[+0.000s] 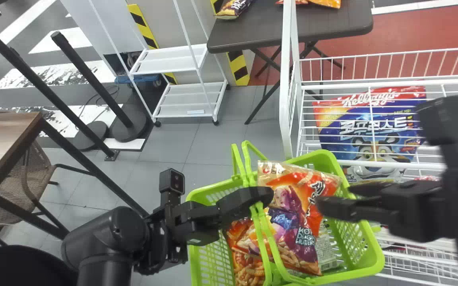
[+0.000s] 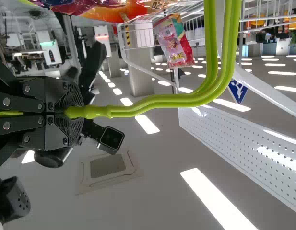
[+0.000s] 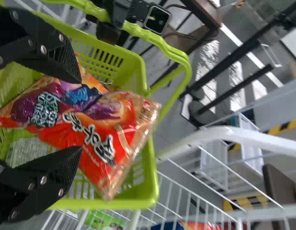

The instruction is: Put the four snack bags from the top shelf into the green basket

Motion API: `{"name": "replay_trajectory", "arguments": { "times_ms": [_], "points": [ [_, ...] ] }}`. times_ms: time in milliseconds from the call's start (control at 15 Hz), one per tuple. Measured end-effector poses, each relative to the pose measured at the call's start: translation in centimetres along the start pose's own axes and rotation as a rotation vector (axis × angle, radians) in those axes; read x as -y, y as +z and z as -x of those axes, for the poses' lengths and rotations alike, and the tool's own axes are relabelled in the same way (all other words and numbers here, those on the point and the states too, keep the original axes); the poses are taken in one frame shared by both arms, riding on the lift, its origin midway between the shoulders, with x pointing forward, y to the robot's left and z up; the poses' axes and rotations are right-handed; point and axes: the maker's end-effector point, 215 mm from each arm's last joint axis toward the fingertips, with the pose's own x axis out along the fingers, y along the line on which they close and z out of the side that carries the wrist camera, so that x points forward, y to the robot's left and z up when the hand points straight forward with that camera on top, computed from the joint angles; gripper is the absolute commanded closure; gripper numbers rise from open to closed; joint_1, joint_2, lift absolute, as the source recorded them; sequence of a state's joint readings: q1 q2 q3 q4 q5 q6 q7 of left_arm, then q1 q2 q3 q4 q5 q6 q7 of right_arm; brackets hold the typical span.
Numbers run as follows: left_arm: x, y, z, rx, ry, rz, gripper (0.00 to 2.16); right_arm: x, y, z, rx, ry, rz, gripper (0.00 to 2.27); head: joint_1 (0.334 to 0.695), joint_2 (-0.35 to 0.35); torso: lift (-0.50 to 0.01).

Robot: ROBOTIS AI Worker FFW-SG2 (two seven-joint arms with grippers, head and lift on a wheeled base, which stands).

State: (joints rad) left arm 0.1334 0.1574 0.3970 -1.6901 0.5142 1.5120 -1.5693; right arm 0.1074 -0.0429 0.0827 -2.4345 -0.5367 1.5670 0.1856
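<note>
In the head view, the black left gripper (image 1: 261, 197) is clamped on the slim looped handles (image 1: 249, 163) of the light-green plastic basket (image 1: 374, 258). The glossy orange-and-purple snack bag (image 1: 290, 214) lies inside, its pale end up against the rim, partly over another orange snack bag (image 1: 249, 273). The black right gripper (image 1: 342, 198) is above it.

In the left wrist view, the closed jaws pinch the handles, which look smooth and firm; a loaded basket could swing from them.

In the right wrist view, the right jaws are spread apart, gripping nothing. The bag should be light and pillowy, its film slippery, its snacks brittle. Should it need straightening, the flat crimped end (image 3: 143, 115) offers the safest hold; squeezing the belly risks crushing.
</note>
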Motion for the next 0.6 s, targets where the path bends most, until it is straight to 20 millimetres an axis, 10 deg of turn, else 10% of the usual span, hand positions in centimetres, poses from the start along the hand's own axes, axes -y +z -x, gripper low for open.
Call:
{"name": "replay_trajectory", "arguments": {
  "times_ms": [400, 600],
  "points": [
    [-0.5, -0.1, 1.1, 0.022, 0.014, 0.016, 2.15, 20.8, 0.8, 8.2, 0.119, -0.472, -0.187, 0.05, 0.695, -0.028, 0.000],
    [-0.9, -0.5, 1.4, 0.026, 0.019, 0.025, 2.15, 30.6, 6.1, 10.7, 0.302, -0.703, -0.102, 0.05, 0.695, -0.153, 0.000]
  ]
}}
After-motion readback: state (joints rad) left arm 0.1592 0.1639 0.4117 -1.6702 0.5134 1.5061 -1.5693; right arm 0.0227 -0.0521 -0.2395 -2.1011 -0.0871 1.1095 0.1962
